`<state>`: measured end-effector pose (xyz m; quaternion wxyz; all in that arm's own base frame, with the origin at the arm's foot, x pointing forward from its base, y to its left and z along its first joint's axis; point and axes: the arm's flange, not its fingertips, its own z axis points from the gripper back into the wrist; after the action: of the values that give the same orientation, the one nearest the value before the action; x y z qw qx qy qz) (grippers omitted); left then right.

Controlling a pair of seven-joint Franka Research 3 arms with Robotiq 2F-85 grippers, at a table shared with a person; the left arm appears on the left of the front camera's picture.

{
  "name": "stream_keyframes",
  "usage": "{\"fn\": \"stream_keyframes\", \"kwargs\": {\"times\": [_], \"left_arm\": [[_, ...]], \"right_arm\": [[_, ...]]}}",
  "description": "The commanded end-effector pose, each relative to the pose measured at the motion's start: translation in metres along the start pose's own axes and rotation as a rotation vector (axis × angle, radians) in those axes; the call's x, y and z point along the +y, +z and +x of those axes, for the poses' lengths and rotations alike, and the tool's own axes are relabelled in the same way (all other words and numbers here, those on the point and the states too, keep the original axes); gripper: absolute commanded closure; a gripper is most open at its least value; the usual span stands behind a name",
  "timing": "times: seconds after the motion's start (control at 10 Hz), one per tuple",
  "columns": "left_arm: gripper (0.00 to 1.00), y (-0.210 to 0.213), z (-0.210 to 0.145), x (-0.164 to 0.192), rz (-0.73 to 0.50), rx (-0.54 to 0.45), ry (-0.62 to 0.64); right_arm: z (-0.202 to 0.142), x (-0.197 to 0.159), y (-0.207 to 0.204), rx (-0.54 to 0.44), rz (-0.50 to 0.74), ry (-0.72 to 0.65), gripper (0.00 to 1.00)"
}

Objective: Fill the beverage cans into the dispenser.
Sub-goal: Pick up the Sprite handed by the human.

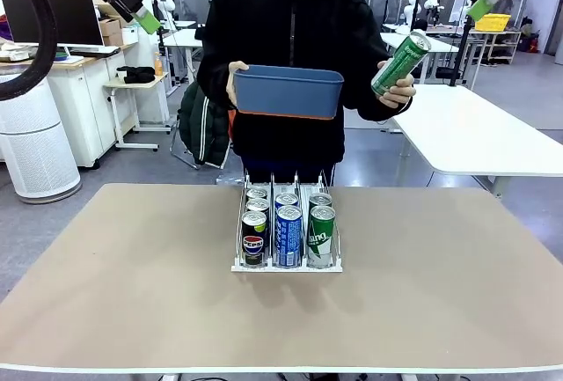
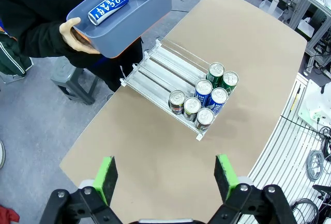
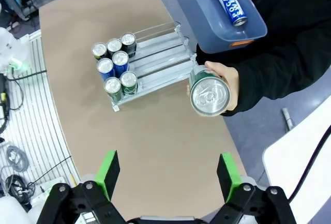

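The white dispenser [image 1: 239,266] stands at the table's middle with several beverage cans at its front: black [image 1: 253,242], blue [image 1: 288,237] and green [image 1: 321,237]. The person across the table holds up another green can [image 1: 400,62] in one hand. My left gripper [image 1: 148,22] hangs high at the upper left, open and empty. High at the upper right is my right gripper [image 1: 479,7], also open and empty. The left wrist view looks down past its gripper [image 2: 165,177] on the dispenser [image 2: 166,63]. From the right gripper [image 3: 168,175] I see the held can [image 3: 208,95] top-on, beside the dispenser [image 3: 160,58].
The person's other hand holds a blue plastic bin [image 1: 288,91] at chest height. One blue can [image 2: 107,6] lies inside the bin [image 2: 155,6]. Bare tan tabletop [image 1: 132,275] spreads on both sides of the rack. White tables stand behind the person.
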<state>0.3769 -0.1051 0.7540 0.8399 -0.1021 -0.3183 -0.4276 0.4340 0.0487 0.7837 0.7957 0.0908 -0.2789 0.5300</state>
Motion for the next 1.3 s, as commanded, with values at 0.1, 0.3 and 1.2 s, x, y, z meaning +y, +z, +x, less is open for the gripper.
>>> {"fn": "stream_keyframes", "kwargs": {"times": [0.1, 0.3, 1.2], "left_arm": [[0.0, 0.0, -0.001, 0.001, -0.001, 0.001, 0.0], [0.0, 0.0, -0.001, 0.001, -0.001, 0.001, 0.0], [0.0, 0.0, -0.001, 0.001, -0.001, 0.001, 0.0]], "right_arm": [[0.017, -0.011, -0.022, 0.022, -0.074, -0.017, 0.0], [0.021, -0.019, -0.044, 0.018, -0.107, -0.029, 0.0], [0.025, -0.035, -0.097, 0.005, 0.041, -0.032, 0.0]]}}
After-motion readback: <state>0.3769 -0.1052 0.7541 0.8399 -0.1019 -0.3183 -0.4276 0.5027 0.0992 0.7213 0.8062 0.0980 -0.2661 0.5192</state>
